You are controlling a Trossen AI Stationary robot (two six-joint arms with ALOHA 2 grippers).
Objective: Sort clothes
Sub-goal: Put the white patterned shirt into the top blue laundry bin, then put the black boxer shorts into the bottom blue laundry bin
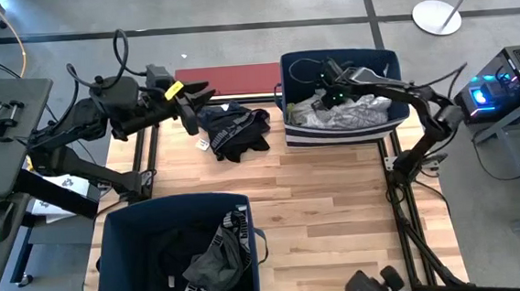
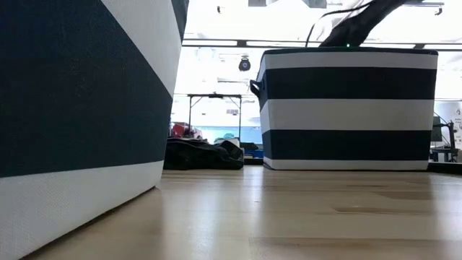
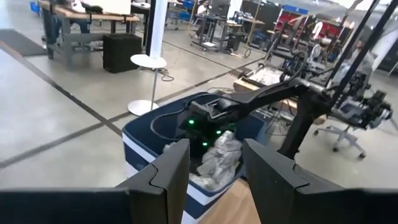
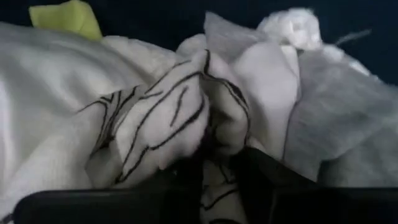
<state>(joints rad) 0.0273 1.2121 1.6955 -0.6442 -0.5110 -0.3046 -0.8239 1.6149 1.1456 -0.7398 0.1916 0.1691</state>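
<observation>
White cloth streaked with black lines fills our right wrist view: the patterned garment sits bunched between the right gripper, whose jaws look pinched on a fold of it, deep in the far striped bin. To do this step well, we judge we should lift straight up until the fabric clears the rim, so neighbouring light pieces, such as the grey one and the yellow scrap, are not dragged out with it.

Our left gripper hovers above the tabletop near the red board, jaws spread and empty, just beside a dark garment lying loose on the wood. More dark clothes fill the near bin.

Only the wrist camera shows the pinch itself. From above we see where each pile lies; the low view hides both bins' contents behind their striped walls.
</observation>
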